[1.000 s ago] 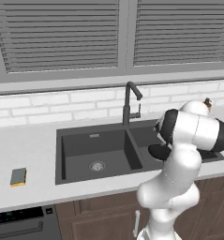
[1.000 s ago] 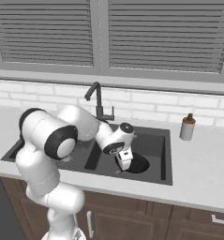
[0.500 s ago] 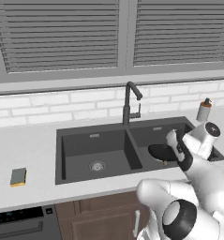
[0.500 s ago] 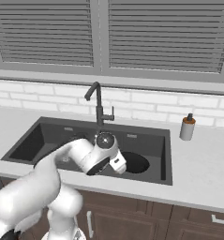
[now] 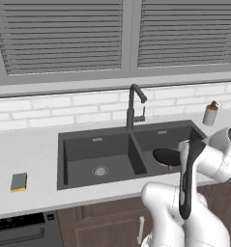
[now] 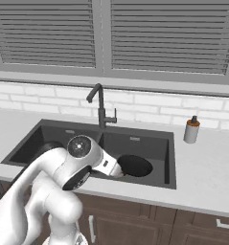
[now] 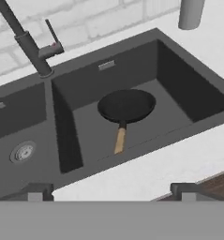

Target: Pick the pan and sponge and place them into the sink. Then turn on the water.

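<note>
Pan [image 7: 126, 105] is sitting flat in the right basin of the sink [image 7: 197, 101], round and shallow, all black, with a light wooden handle [image 7: 119, 139] pointing toward the front edge in the hand view. You can catch it in the left base view too [image 5: 166, 156], and from the right base view [image 6: 134, 165], partly behind the arm.

Sponge [image 5: 19, 182] is on the counter [image 5: 25, 149] well left of the sink, grey-green on top with a yellow layer under it.

Gripper [image 7: 111, 190] hangs back over the front counter edge, fingers spread wide with nothing between them, clear of the pan.

Compared with half a second ago, the arm has swung further: the wrist has dropped lower in front of the sink, and the pan hasn't budged. Faucet [image 5: 134, 103] stands at the divider; soap bottle [image 5: 210, 113] on the right.
</note>
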